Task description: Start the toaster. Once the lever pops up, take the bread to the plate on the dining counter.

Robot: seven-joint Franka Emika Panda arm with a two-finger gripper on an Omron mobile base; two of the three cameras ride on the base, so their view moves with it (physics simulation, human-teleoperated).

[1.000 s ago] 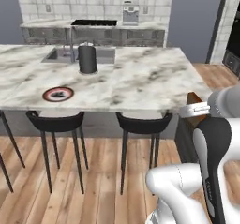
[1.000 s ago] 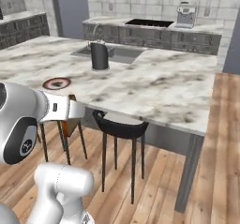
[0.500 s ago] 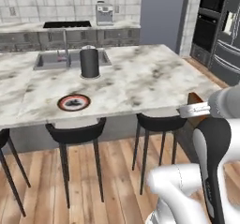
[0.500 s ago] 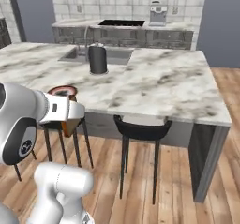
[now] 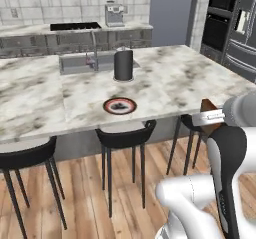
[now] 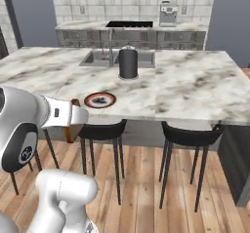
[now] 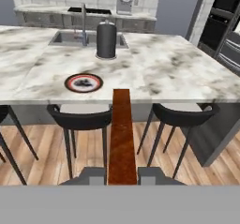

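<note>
Claw: the white arm's two-finger gripper (image 7: pixel 121 177), clamped together on the bread, one dark tip pressed to each flat face; it hangs in the air on the stool side of the counter, short of the counter's edge.
Bread: a small squarish slice of brown bread with a darker crust (image 7: pixel 121 138), held on edge between the tips and seen edge-on from the hand as a long red-brown strip. From the left base view it (image 5: pixel 209 112) sticks out past the white hand near the counter's front edge; from the right base view it (image 6: pixel 72 128) hangs below the hand.
Plate: a round plate with a dark red-brown rim, a white ring and a dark patterned centre (image 7: pixel 83 82), lying flat on the counter close to its front edge, ahead of the bread and a little to one side, well apart from it. Also marked here (image 5: pixel 120 105) and here (image 6: pixel 100 100).
Counter: a large white marble island top with grey-brown veins (image 7: pixel 178 73), carrying the plate.
Sink: a built-in steel basin with a tall tap (image 7: pixel 70 38), set in the far side of the island.
Canister: a dark cylindrical vessel with a lid (image 7: pixel 106 41), upright beside the sink, beyond the plate.
Stools: black round-seated stools on thin legs (image 7: pixel 80 117), tucked under the counter's front edge, on a wooden plank floor.
Back wall: grey cabinets, a black cooktop and a steel coffee machine (image 7: pixel 124 3).
</note>
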